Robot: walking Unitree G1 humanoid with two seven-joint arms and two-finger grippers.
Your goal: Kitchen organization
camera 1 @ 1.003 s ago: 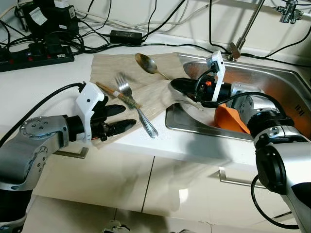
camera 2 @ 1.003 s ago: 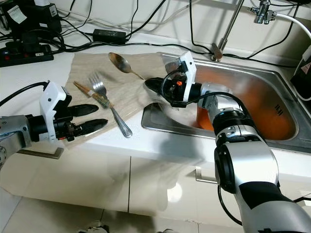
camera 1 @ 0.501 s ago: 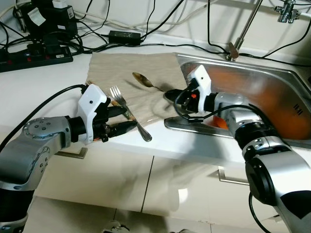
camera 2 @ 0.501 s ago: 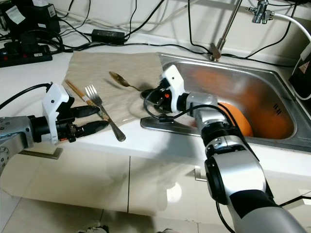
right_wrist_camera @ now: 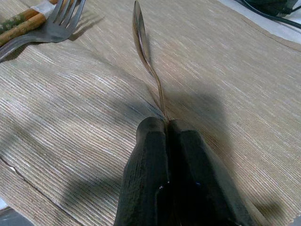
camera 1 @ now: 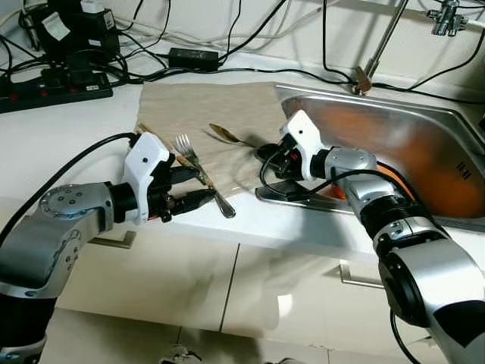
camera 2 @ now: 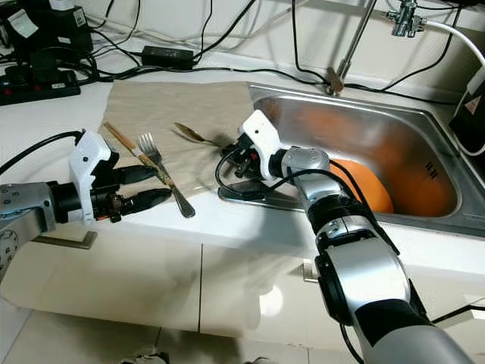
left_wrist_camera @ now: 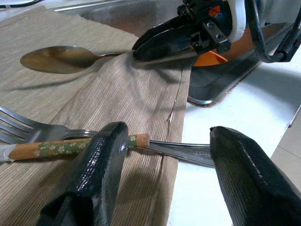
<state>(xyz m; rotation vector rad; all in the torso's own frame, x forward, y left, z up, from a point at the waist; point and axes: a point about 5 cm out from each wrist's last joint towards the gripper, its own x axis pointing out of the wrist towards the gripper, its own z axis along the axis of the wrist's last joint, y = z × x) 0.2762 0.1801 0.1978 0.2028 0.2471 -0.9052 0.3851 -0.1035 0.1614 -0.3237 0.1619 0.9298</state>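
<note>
1. My right gripper (right_wrist_camera: 167,136) is clenched on the handle of the spoon (camera 1: 225,134), low over the placemat (camera 2: 186,114) at the edge next to the sink (camera 2: 424,125). The bowl of the spoon points toward the middle of the mat and looks just clear of the cloth.
2. To do this step well, I judge I should keep the pinch firm, since the thin handle could swivel between my pads, and move the spoon flat and slowly so its bowl does not snag the weave and drag the mat.
3. My left gripper (left_wrist_camera: 162,155) is released, its fingers spread around the handles of the fork (camera 1: 198,164) and the chopstick (left_wrist_camera: 70,147) at the mat's front edge. The fork's handle pokes past that edge onto the bare counter.
4. If I close there, I judge both pieces may come up together, so I should centre on one.
5. The placemat lies on a white counter (camera 1: 68,144), with white cabinet fronts (camera 1: 151,280) below its front edge.
6. Along the back edge sit a power strip (camera 1: 53,80), an adapter (camera 1: 195,58) and many black cables.
7. An orange bowl (camera 2: 367,186) sits in the steel sink.
</note>
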